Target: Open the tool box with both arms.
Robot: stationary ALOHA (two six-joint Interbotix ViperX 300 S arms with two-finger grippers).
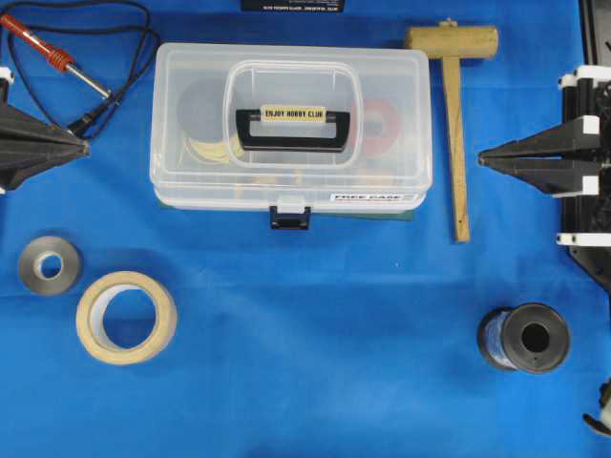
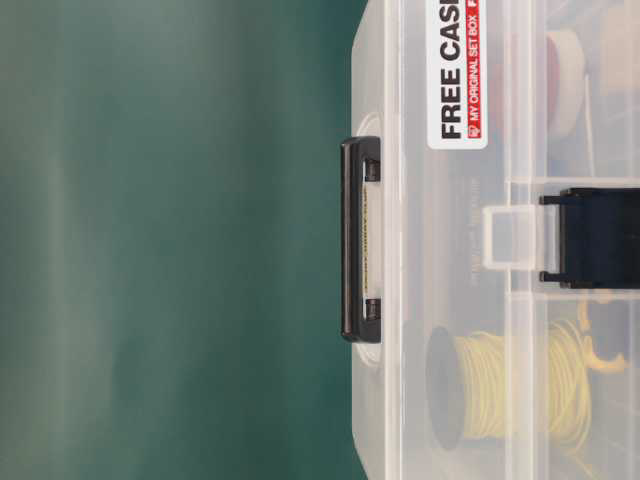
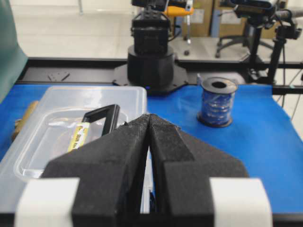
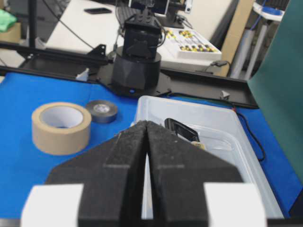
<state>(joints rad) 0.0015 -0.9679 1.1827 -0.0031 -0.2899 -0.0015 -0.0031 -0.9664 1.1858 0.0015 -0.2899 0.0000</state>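
- A clear tool box (image 1: pixel 291 129) sits closed, latch undone, upper centre on the blue table (image 1: pixel 315 363).
- The left gripper (image 1: pixel 84 146) and the right gripper (image 1: pixel 483 159) flank it, fingers pressed together, holding nothing.

"ENJOY HOBBY CLUB" on handle (image 1: pixel 293 128)

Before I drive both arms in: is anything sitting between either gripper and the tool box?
Left gripper has bare blue cloth up to the tool box; the soldering iron lies off that line, farther back. On the right, the wooden mallet lies between the right gripper and the box.
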